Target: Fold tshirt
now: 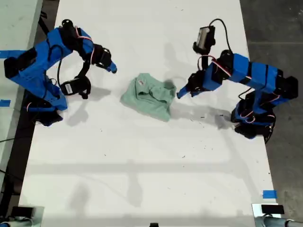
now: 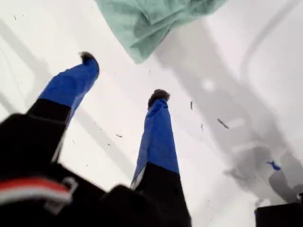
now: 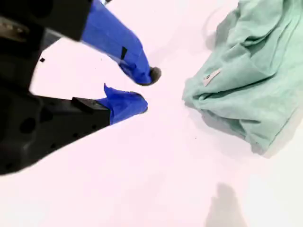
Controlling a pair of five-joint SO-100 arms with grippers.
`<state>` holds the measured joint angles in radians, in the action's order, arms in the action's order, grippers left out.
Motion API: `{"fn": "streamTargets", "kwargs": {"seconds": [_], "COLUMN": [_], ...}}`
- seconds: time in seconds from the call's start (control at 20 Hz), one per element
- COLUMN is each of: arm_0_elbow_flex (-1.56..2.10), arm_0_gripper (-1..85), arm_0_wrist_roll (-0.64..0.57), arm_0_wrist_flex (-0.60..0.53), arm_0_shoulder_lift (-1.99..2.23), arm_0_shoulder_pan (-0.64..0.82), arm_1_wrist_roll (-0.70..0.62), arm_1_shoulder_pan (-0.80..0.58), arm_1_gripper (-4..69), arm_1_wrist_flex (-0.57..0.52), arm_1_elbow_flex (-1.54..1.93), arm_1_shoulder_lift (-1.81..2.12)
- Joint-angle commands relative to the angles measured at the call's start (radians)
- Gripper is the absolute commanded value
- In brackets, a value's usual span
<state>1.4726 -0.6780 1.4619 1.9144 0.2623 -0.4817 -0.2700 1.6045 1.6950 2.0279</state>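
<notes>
While the tshirt lies bunched in a rumpled heap on the white desk, its small white label shows on the side toward the exterior view's left. Just beside the tshirt, on the exterior view's right of it, my first claw hangs with its jaws spread wide and empty, clear of the cloth. On the tshirt's other side, near the label but apart from it, my second claw stands narrowly parted, holding nothing
</notes>
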Motion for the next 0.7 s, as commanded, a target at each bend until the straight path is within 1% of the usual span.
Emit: {"fn": "streamTargets", "kwargs": {"seconds": [0.0,0.05,0.1,0.15,0.2,0.25,0.3,0.35,0.4,0.45,0.5,0.55,0.65], "arm_0_elbow_flex": [0.627,0.796,0.94,1.078,1.21,1.318,1.407,1.447,1.526,1.552,1.548,1.537,1.543], "arm_0_gripper": [0.1,0.1,0.1,0.1,0.1,0.1,0.1,0.1,0.3,0.1,0.3,1.5,3.8], "arm_0_wrist_roll": [0.202,0.272,0.345,0.394,0.411,0.445,0.462,0.489,0.492,0.479,0.462,0.431,0.43], "arm_0_wrist_flex": [-0.221,-0.262,-0.279,-0.296,-0.316,-0.287,-0.213,-0.169,-0.186,-0.17,-0.115,-0.069,-0.058], "arm_0_shoulder_lift": [0.571,0.713,0.834,0.957,1.108,1.266,1.422,1.414,1.417,1.396,1.401,1.417,1.416], "arm_0_shoulder_pan": [-0.133,-0.175,-0.202,-0.222,-0.232,-0.235,-0.224,-0.215,-0.204,-0.179,-0.16,-0.143,-0.117], "arm_1_wrist_roll": [0.156,0.202,0.241,0.27,0.305,0.331,0.356,0.377,0.394,0.42,0.456,0.403,0.52], "arm_1_shoulder_pan": [0.092,0.118,0.141,0.158,0.17,0.187,0.198,0.202,0.204,0.204,0.196,0.196,0.176], "arm_1_gripper": [11.7,8.8,6.3,5.1,4.2,3.1,2.6,2.3,2.2,2.1,1.7,1.9,2.3], "arm_1_wrist_flex": [-0.086,-0.138,-0.202,-0.259,-0.298,-0.322,-0.339,-0.351,-0.351,-0.333,-0.321,-0.37,-0.376], "arm_1_elbow_flex": [0.25,0.368,0.491,0.614,0.732,0.833,0.92,1.006,1.094,1.187,1.284,1.307,1.308], "arm_1_shoulder_lift": [0.29,0.397,0.517,0.63,0.739,0.836,0.923,1.012,1.098,1.198,1.316,1.324,1.333]}}
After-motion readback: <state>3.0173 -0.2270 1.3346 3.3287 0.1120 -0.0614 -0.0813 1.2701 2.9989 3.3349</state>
